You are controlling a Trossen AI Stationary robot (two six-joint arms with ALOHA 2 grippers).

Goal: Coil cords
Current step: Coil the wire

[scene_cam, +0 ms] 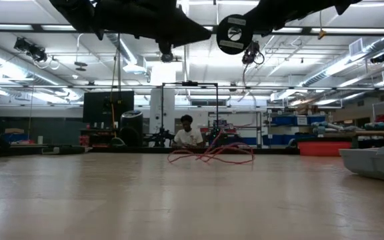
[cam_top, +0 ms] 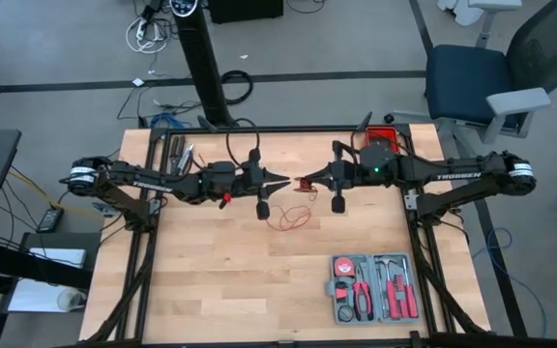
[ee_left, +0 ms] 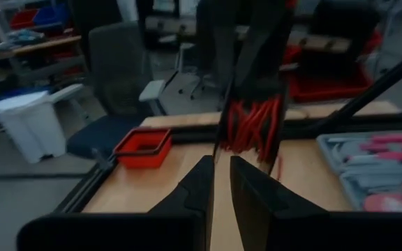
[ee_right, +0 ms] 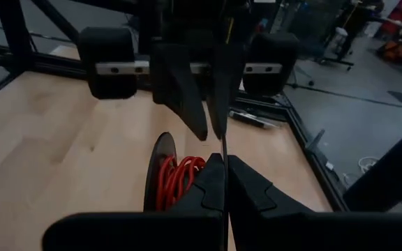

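cord (cam_top: 293, 215): thin red thread, part wound on a dark spool (ee_right: 160, 183), the rest a loose tangle on the table (cam_top: 220, 290) below the grippers
handling: likely very light, limp, springy; loops will slip and snag
grab point: best a single free strand near the spool, not the tangle
axis: spool held up mid-table, coil runs between the two grippers; tail hangs to the table
right gripper (cam_top: 301, 185): fingers pressed together, pinching the spool
left gripper (cam_top: 288, 182): fingers slightly parted just beside the coil; grip unclear
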